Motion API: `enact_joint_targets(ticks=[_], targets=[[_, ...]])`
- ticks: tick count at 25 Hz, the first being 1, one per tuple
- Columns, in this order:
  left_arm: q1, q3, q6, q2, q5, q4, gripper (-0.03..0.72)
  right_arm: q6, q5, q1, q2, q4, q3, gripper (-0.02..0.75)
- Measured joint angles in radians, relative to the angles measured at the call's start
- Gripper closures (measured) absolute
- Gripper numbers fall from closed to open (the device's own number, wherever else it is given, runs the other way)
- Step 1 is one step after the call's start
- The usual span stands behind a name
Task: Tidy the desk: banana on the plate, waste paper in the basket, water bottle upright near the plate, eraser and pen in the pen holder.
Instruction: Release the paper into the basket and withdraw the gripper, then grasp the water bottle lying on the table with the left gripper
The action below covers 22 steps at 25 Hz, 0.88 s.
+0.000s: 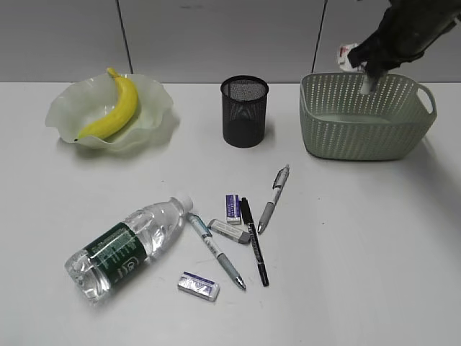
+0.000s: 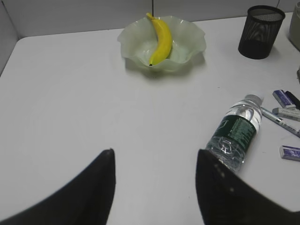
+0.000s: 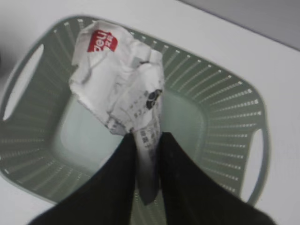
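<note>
The banana (image 1: 115, 108) lies in the wavy-rimmed plate (image 1: 155, 97) at the back left; both show in the left wrist view, banana (image 2: 161, 41) and plate (image 2: 192, 40). My right gripper (image 3: 147, 140) is shut on the waste paper (image 3: 117, 79) and holds it above the basket (image 1: 364, 133), whose floor shows under it (image 3: 187, 122). The water bottle (image 1: 130, 245) lies on its side at the front left. The black pen holder (image 1: 244, 112) stands at the back middle. Pens (image 1: 253, 241) and erasers (image 1: 199, 286) lie on the desk (image 1: 360, 252). My left gripper (image 2: 154, 157) is open over bare desk, left of the bottle (image 2: 234, 133).
Three pens and three erasers lie scattered in front of the pen holder, right of the bottle. A grey panel wall runs behind the desk.
</note>
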State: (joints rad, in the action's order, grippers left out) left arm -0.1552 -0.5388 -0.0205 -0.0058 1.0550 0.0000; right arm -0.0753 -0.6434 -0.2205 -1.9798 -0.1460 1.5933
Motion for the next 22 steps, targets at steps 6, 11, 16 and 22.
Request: enact_joint_targets(ticks=[6,11,16,22], targets=[[0.000,0.000,0.000,0.000,0.000,0.007,0.279,0.003,-0.068,0.008,-0.051,0.073,0.002,0.274],[0.000,0.000,0.000,0.000,0.000,0.000,0.279,0.005,-0.295,0.008,0.013,0.099,0.037,0.238],[0.000,0.000,0.000,0.000,0.000,0.000,0.279,0.021,-0.487,0.008,0.165,0.140,0.016,0.238],[0.000,0.000,0.000,0.000,0.000,0.000,0.279,0.037,-0.505,0.008,0.466,0.146,-0.234,0.238]])
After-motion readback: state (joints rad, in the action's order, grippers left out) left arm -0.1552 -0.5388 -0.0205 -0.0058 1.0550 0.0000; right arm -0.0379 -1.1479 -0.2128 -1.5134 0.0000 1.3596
